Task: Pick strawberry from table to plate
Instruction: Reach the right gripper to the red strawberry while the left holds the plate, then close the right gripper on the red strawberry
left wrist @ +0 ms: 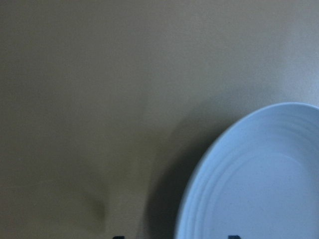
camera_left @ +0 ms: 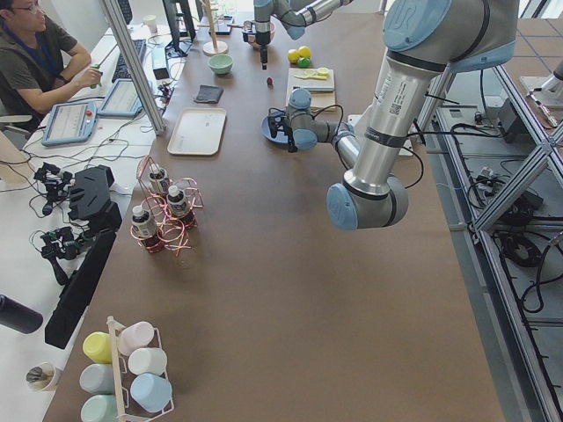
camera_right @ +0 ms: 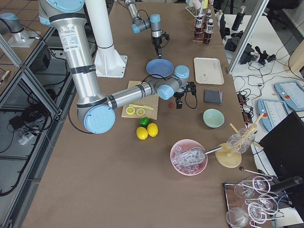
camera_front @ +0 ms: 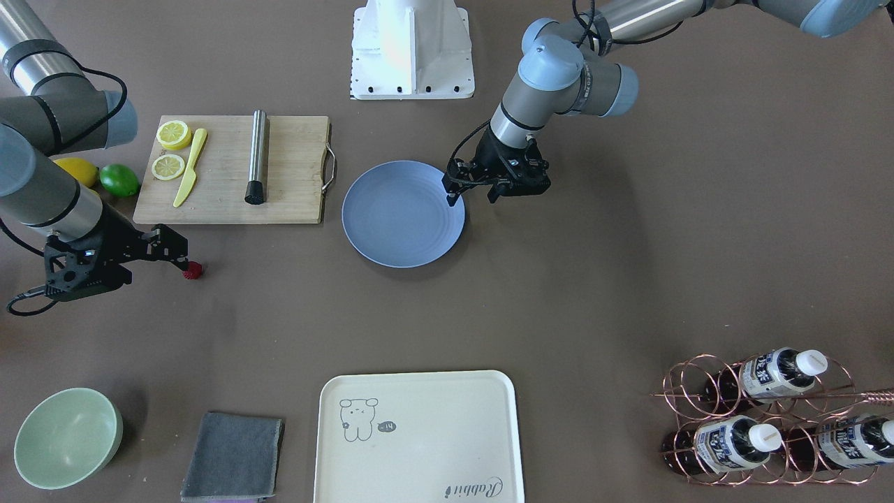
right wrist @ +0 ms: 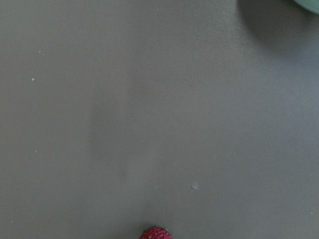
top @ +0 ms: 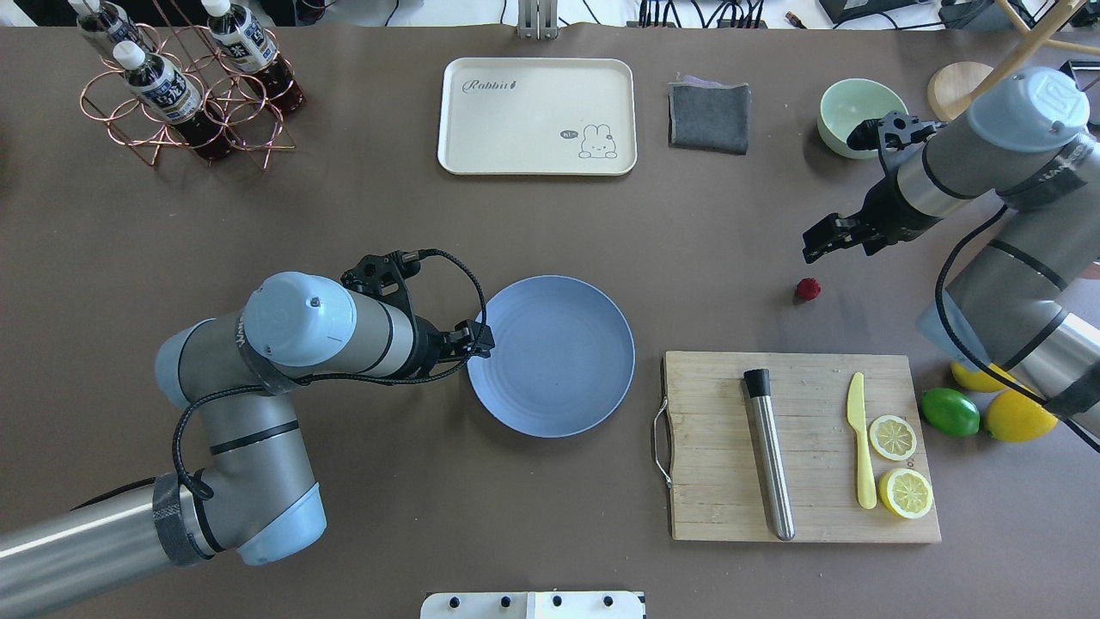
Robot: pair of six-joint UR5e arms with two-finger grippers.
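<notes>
The strawberry (top: pixel 807 289) is a tiny dark red berry that lies on the brown table (top: pixel 344 215), between the cutting board and the green bowl. It also shows at the bottom edge of the right wrist view as the strawberry (right wrist: pixel 156 233). My right gripper (top: pixel 823 238) hovers just above and beside it, open, with nothing between its fingers. In the front view the right gripper (camera_front: pixel 183 253) has one fingertip close to the strawberry (camera_front: pixel 193 270). The blue-grey plate (top: pixel 550 355) sits mid-table with nothing on it. My left gripper (camera_front: pixel 473 197) hangs open over the rim of the plate (camera_front: pixel 403 213).
A wooden cutting board (top: pixel 799 447) holds a steel cylinder, a yellow knife and two lemon slices. A lime (top: pixel 950 412) and lemons lie beside it. A green bowl (top: pixel 851 116), a grey cloth (top: pixel 709 118), a cream tray (top: pixel 537 116) and a bottle rack (top: pixel 185 86) line the far side.
</notes>
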